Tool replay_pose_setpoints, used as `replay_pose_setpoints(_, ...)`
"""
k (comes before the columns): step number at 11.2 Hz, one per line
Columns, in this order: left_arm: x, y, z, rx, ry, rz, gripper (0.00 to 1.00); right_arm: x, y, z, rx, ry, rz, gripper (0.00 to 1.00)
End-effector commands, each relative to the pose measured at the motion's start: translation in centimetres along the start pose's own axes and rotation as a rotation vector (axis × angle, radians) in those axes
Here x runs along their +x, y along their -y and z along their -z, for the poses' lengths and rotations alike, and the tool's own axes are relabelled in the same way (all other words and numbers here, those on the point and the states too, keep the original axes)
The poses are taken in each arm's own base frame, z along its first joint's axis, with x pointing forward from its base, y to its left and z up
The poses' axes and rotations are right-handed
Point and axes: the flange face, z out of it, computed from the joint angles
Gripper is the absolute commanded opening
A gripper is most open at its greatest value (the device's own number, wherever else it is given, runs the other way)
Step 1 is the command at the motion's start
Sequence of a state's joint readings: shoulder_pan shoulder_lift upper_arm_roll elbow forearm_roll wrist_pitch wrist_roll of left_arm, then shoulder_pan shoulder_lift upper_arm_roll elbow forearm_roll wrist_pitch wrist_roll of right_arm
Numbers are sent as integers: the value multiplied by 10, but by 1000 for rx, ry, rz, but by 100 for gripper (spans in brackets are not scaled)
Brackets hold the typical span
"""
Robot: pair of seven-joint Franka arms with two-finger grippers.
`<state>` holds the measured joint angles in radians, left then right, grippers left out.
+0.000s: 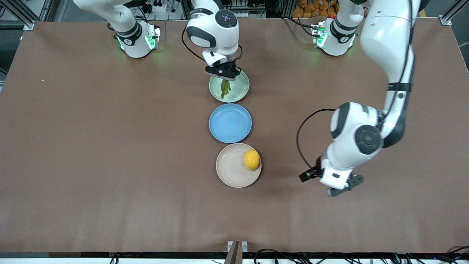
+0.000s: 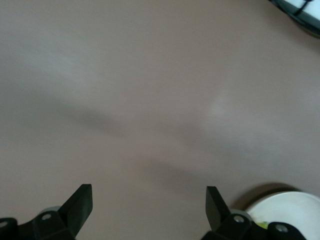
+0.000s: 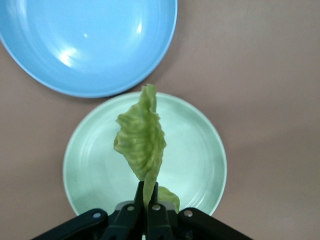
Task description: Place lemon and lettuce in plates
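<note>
My right gripper (image 1: 224, 76) is shut on the lettuce (image 1: 224, 88) and holds it over the mint green plate (image 1: 239, 89). In the right wrist view the ruffled leaf (image 3: 141, 140) hangs from the shut gripper (image 3: 149, 192) above the mint plate (image 3: 200, 155). The lemon (image 1: 252, 160) lies in the beige plate (image 1: 231, 167), at the rim toward the left arm's end of the table. My left gripper (image 1: 342, 187) is open and empty above bare table beside the beige plate. In the left wrist view it (image 2: 149, 200) is open, and the beige plate's rim (image 2: 295, 205) shows at the corner.
A blue plate (image 1: 230, 123) lies between the mint plate and the beige plate, and shows in the right wrist view (image 3: 90, 40). The three plates form a line down the middle of the brown table (image 1: 110, 146).
</note>
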<state>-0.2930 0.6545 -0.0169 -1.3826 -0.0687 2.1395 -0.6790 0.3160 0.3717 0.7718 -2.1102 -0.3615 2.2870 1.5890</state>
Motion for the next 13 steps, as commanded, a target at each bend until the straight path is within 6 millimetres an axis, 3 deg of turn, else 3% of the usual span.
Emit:
replay_pose_setpoints(1, 19, 50, 24, 59, 63, -117, 100, -35, 12, -36, -23, -13, -10, 0)
replay_pose_setpoints(2, 18, 61, 30, 69, 83, -146, 100, -38, 12, -52, -41, -23, -25, 1)
replay_pose_setpoints(3, 10, 74, 35, 79, 106, -180, 100, -38, 15, -61, -34, -36, -60, 55)
replay_pose_setpoints(4, 3, 80, 37, 85, 117, -206, 100, -36, 17, -61, -25, -41, -88, 100)
replay_pose_setpoints(7, -19, 107, 64, 92, 125, -353, 100, -17, 25, -42, -12, -66, -104, 100)
replay_pose_setpoints(9, -28, 137, 94, 94, 110, -399, 100, 13, 23, -9, -33, -114, -81, 100)
replay_pose_setpoints(11, -31, 157, 126, 87, 76, -409, 100, 39, 18, 44, 20, -94, -64, 100)
replay_pose_setpoints(13, -29, 172, 165, 152, 5, -445, 100, 76, -4, 103, 32, -51, -56, 100)
